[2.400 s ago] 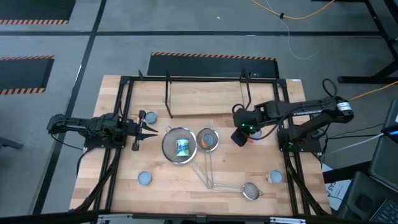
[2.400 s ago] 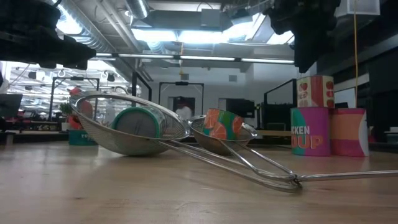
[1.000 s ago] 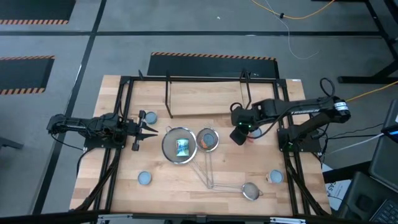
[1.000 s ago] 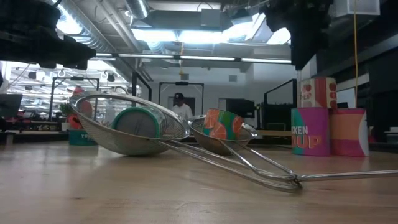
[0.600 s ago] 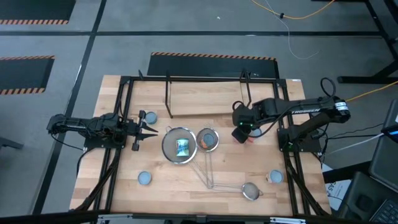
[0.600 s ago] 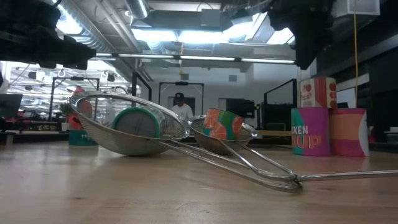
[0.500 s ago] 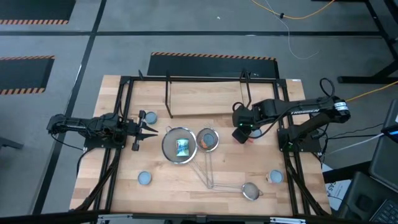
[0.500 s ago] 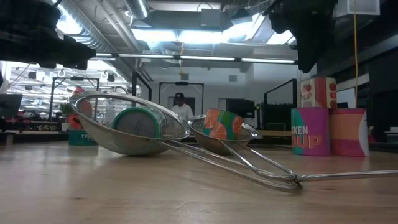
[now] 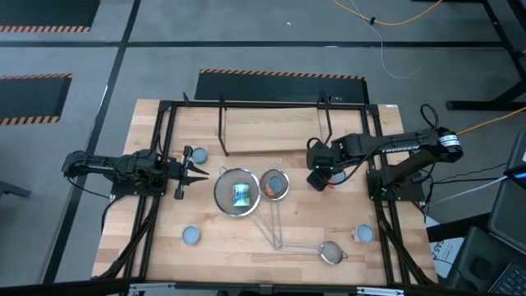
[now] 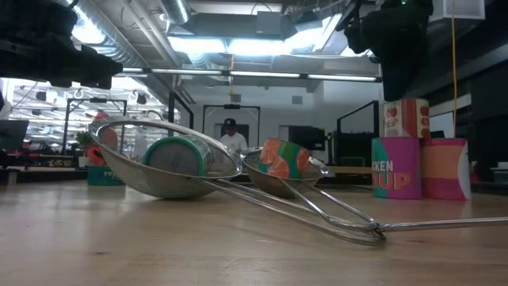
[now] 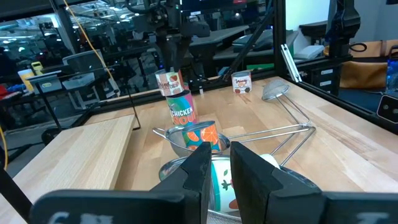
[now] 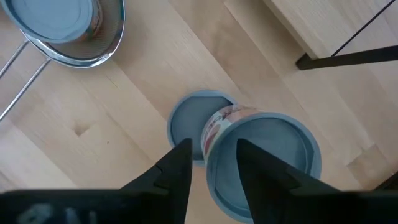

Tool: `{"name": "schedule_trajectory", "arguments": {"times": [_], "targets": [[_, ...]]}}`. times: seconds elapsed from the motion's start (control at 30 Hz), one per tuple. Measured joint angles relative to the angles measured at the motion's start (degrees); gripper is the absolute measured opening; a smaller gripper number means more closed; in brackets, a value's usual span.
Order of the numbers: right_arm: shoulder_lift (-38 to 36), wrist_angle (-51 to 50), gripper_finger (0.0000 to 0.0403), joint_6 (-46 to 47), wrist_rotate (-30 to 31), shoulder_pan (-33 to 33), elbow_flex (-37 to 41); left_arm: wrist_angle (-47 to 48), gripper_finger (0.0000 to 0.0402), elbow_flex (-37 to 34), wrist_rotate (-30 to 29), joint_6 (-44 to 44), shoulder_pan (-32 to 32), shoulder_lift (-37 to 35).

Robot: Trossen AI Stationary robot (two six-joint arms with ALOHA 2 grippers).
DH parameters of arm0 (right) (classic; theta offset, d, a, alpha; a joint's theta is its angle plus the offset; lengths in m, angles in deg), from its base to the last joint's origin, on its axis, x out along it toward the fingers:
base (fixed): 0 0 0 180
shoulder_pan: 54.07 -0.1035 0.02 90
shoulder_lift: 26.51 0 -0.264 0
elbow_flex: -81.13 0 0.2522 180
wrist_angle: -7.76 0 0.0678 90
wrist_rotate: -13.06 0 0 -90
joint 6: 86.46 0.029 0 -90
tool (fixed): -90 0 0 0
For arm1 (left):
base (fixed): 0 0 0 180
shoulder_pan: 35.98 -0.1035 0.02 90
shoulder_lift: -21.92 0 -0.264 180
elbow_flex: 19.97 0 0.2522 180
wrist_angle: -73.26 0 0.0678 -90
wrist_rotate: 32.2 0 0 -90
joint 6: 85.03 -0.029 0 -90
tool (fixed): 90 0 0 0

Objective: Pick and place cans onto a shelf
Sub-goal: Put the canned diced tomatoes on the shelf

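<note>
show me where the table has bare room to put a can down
Bare wood lies on the shelf board, and along the near edge between the lone can and the small strainer. It is crowded mid-table around the two strainers and under the right hand.

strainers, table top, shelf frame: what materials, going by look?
Strainers: shiny wire mesh with thin rod handles, likely steel. Table top: pale, matte wood with visible plank seams. Shelf frame: thin black rods, probably painted metal, around a light wooden board.
</note>
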Motion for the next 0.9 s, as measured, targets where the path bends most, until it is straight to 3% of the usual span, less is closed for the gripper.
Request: {"name": "schedule_trajectory", "arguments": {"times": [0.4, 0.9], "targets": [[0.0, 0.0, 0.0083, -0.2, 0.0, 0.0, 0.0, 0.0, 0.0054, 0.0, 0.0, 0.0, 0.0, 0.0], [0.0, 0.0, 0.0080, -0.2, 1.5, 0.0, 0.0, 0.0, 0.0054, 0.0, 0.0, 0.0, 0.0, 0.0]]}}
